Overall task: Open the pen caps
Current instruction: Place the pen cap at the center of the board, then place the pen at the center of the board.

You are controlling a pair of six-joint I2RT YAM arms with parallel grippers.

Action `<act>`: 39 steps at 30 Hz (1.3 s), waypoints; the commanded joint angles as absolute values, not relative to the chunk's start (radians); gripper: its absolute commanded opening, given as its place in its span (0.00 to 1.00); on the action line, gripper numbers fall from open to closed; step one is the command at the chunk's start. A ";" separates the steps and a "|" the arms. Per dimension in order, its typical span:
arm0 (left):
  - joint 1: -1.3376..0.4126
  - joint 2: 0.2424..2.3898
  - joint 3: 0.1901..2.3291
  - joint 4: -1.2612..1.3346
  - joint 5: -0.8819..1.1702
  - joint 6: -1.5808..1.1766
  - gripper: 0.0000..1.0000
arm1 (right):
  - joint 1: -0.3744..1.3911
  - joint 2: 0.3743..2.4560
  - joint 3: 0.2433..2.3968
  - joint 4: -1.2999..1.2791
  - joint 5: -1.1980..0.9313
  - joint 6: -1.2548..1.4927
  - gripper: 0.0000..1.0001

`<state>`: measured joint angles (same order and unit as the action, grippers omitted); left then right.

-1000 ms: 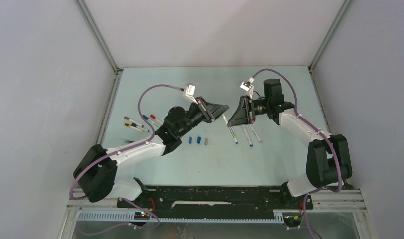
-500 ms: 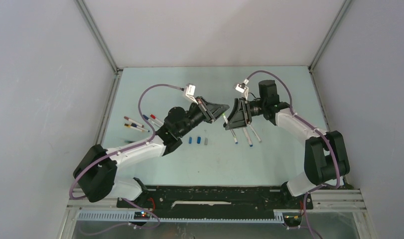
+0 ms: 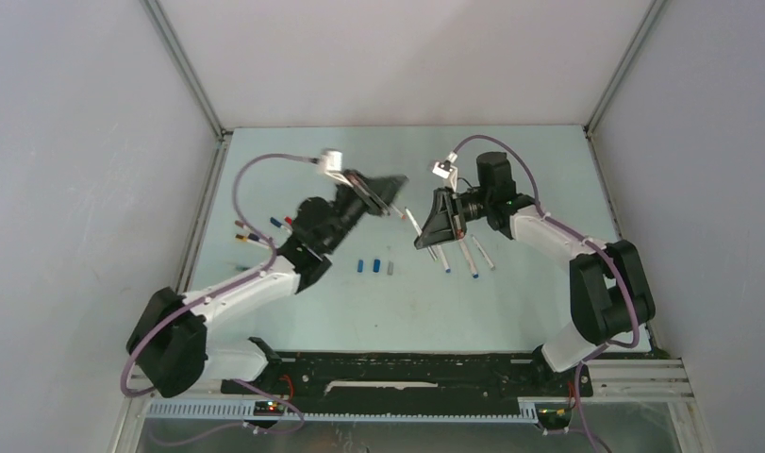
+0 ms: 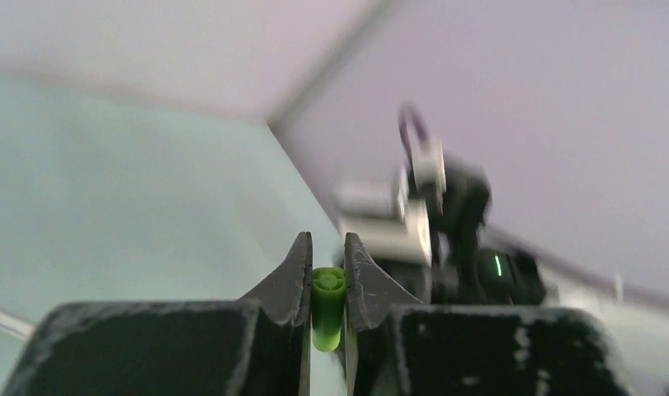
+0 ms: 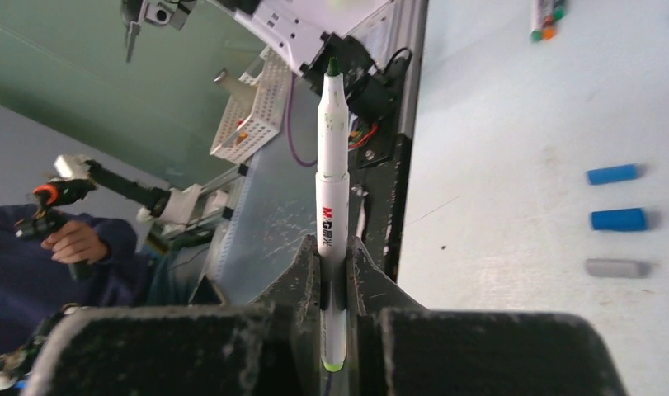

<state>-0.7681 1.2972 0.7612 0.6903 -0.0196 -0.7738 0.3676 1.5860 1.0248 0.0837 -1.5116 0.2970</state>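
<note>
My left gripper [image 4: 328, 268] is shut on a short green pen cap [image 4: 328, 307], held in the air; from above this gripper [image 3: 390, 200] hangs over the table's middle. To its right, my right gripper [image 5: 334, 257] is shut on a white pen [image 5: 332, 165] whose bare green tip points away from the jaws. Seen from above, that pen [image 3: 411, 221] sticks out of the right gripper [image 3: 422, 229] toward the left gripper, with a gap between the two. Two loose blue pen caps [image 3: 361, 267] [image 3: 376, 267] and a grey one [image 3: 390, 268] lie on the table.
Three uncapped white pens [image 3: 467, 259] lie below the right gripper. Several capped pens [image 3: 257, 236] lie near the table's left edge. Grey walls enclose the table on three sides.
The left gripper has pulled back to the left and up with the green cap, which has come off the pen. The right gripper has shifted slightly left, with the pen in its jaws.
</note>
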 commanded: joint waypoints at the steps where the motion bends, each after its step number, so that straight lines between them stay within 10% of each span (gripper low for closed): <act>1: -0.548 1.184 0.852 0.826 -0.166 -0.722 0.00 | 0.407 1.607 1.024 0.051 -1.553 0.319 0.00; 9: -0.433 1.141 0.879 0.759 -0.080 -0.792 0.00 | 0.343 1.582 1.024 -0.035 -1.453 0.214 0.00; 13: -0.433 1.089 0.802 0.591 -0.058 -0.809 0.00 | 0.267 1.570 1.132 -0.466 -1.058 -0.168 0.00; 23: -0.476 1.030 0.658 0.255 0.076 -0.782 0.00 | 0.196 1.594 1.184 -0.541 -0.396 -0.257 0.00; 39: -0.751 1.342 0.801 0.007 -0.140 -0.738 0.00 | 0.090 1.790 1.231 -0.667 -0.237 -0.299 0.02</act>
<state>-0.6983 1.2652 0.6834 0.0395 -0.0811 -0.7502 0.1184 1.7718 1.1858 -0.6304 -0.2581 -0.2756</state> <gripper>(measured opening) 0.146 0.075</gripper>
